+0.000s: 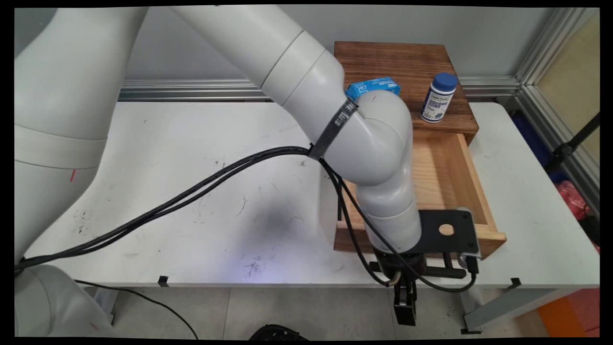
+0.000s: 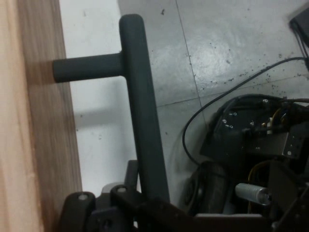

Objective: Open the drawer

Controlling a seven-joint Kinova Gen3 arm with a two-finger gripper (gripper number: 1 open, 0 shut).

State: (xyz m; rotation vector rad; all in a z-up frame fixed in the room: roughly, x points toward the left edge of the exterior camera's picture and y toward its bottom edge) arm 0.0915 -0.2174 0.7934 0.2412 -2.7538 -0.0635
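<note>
my gripper (image 1: 406,306) at drawer (image 1: 448,182) handle (image 2: 142,111), grip i cannot tell, bottle (image 1: 437,97) and box (image 1: 373,87) in main view only

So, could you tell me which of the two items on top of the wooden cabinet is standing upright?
The white bottle with the blue cap, at the top's right side. The blue box beside it lies flat, partly hidden behind the arm.

The gripper (image 1: 405,302) hangs at the front of the open wooden drawer (image 1: 450,182), which is pulled out toward the table's near edge. In the hand view the drawer's dark bar handle (image 2: 142,116) runs up from the gripper's linkage, standing off the drawer front on a short post.
</note>
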